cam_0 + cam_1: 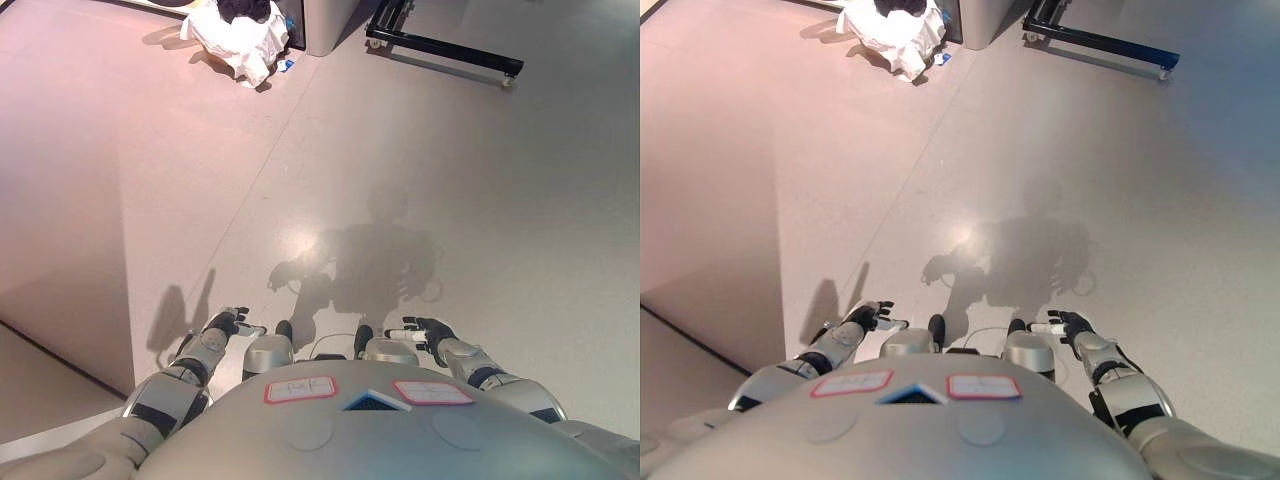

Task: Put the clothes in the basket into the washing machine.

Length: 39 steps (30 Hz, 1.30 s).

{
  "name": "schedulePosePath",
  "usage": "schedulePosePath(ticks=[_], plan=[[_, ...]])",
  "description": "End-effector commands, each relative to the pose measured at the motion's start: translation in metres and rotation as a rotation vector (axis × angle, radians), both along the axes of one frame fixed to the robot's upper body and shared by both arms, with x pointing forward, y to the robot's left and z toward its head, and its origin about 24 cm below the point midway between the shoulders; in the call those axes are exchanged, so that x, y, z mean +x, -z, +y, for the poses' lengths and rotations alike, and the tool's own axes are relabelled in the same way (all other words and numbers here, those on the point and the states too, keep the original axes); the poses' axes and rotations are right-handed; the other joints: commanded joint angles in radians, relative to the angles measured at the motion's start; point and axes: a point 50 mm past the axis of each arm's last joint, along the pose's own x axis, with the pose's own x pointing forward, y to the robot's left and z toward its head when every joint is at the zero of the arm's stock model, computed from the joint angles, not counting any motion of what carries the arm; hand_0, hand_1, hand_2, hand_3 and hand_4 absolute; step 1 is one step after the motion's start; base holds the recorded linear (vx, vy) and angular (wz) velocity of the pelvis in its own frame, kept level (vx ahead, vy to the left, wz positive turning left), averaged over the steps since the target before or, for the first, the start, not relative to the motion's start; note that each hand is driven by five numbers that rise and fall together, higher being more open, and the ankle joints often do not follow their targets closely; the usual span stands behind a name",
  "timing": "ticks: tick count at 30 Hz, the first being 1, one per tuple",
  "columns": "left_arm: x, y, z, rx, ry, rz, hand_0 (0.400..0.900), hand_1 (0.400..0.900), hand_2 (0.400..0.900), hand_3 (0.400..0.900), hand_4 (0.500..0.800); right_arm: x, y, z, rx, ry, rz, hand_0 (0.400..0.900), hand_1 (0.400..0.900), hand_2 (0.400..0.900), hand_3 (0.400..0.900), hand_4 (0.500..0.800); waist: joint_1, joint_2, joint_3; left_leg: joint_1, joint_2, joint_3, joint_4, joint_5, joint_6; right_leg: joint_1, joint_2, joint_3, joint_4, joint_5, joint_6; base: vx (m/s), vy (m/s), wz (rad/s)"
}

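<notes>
A white basket point(240, 38) holding white and dark clothes stands on the floor at the far top left, also in the right eye view as the basket point(895, 25). Right of it rises a grey appliance corner point(325, 25), perhaps the washing machine. My left hand point(227, 325) hangs low near my body, fingers relaxed and holding nothing. My right hand point(428, 331) is likewise low on the right, fingers straight and empty. Both hands are far from the basket.
A black wheeled frame point(445, 45) lies on the floor at the top right. A darker floor strip with a black line point(60, 350) runs along the lower left. Pale floor stretches between me and the basket.
</notes>
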Motion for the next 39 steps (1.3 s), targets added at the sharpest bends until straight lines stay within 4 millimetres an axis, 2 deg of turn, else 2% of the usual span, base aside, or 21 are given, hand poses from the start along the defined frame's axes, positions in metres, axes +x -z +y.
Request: schedulePosePath(ticks=[1, 8, 14, 28, 35, 37, 39], plan=[[0.02, -0.006, 0.011, 0.031, -0.007, -0.047, 0.9, 0.9, 0.9, 0.9, 0.8, 0.014, 0.0, 0.007, 0.009, -0.003, -0.031, 0.9, 0.9, 0.9, 0.9, 0.8, 0.001, -0.053, 0.024, -0.011, -0.03, 0.0, 0.004, -0.06, 0.01, 0.061, -0.038, -0.006, 0.006, -0.066, 0.053, 0.0, 0.0, 0.0], [0.023, -0.007, 0.01, 0.039, -0.015, -0.061, 0.9, 0.9, 0.9, 0.9, 0.8, 0.018, 0.0, 0.011, 0.017, -0.003, -0.048, 0.9, 0.9, 0.9, 0.9, 0.8, 0.002, -0.053, 0.023, -0.01, -0.029, -0.002, 0.004, -0.06, 0.008, 0.064, -0.037, -0.008, 0.006, -0.068, 0.052, 0.0, 0.0, 0.0], [0.02, -0.004, 0.001, 0.0, -0.01, -0.042, 0.9, 0.9, 0.9, 0.9, 0.8, 0.015, 0.002, 0.017, 0.045, -0.005, -0.04, 0.9, 0.9, 0.9, 0.9, 0.8, 0.0, -0.059, 0.023, -0.009, -0.029, 0.002, 0.004, -0.061, 0.009, 0.063, -0.036, -0.005, 0.006, -0.067, 0.053, 0.0, 0.0, 0.0], [0.019, -0.004, 0.003, -0.009, -0.027, -0.044, 0.9, 0.9, 0.9, 0.9, 0.8, 0.017, 0.001, 0.017, 0.05, -0.003, -0.043, 0.9, 0.9, 0.9, 0.9, 0.8, 0.003, -0.064, 0.024, -0.015, -0.036, 0.003, 0.004, -0.067, 0.018, 0.054, -0.043, 0.003, 0.006, -0.061, 0.058, 0.0, 0.003, -0.01], [0.018, -0.005, 0.008, 0.008, -0.056, -0.041, 0.9, 0.9, 0.9, 0.9, 0.8, 0.029, 0.0, 0.02, 0.06, -0.024, -0.069, 0.9, 0.9, 0.9, 0.9, 0.8, 0.014, -0.07, 0.032, -0.007, -0.062, 0.012, 0.004, -0.086, 0.054, 0.037, -0.067, 0.035, 0.041, -0.063, 0.069, 0.03, 0.061, -0.11], [0.026, -0.007, 0.01, 0.013, -0.061, -0.068, 0.9, 0.9, 0.9, 0.9, 0.8, 0.038, -0.002, 0.022, 0.06, -0.043, -0.097, 0.9, 0.9, 0.9, 0.9, 0.8, 0.022, -0.069, 0.043, -0.016, -0.072, 0.009, 0.018, -0.092, 0.075, -0.016, -0.079, 0.051, 0.143, -0.086, 0.075, 0.02, 0.116, -0.12], [0.028, -0.008, 0.012, 0.01, -0.068, -0.072, 0.9, 0.9, 0.9, 0.9, 0.8, 0.046, -0.004, 0.023, 0.057, -0.069, -0.126, 0.9, 0.9, 0.9, 0.9, 0.8, 0.021, -0.065, 0.059, -0.022, -0.086, -0.002, 0.035, -0.102, 0.103, -0.099, -0.08, 0.072, 0.329, -0.082, 0.088, 0.03, 0.158, -0.03]])
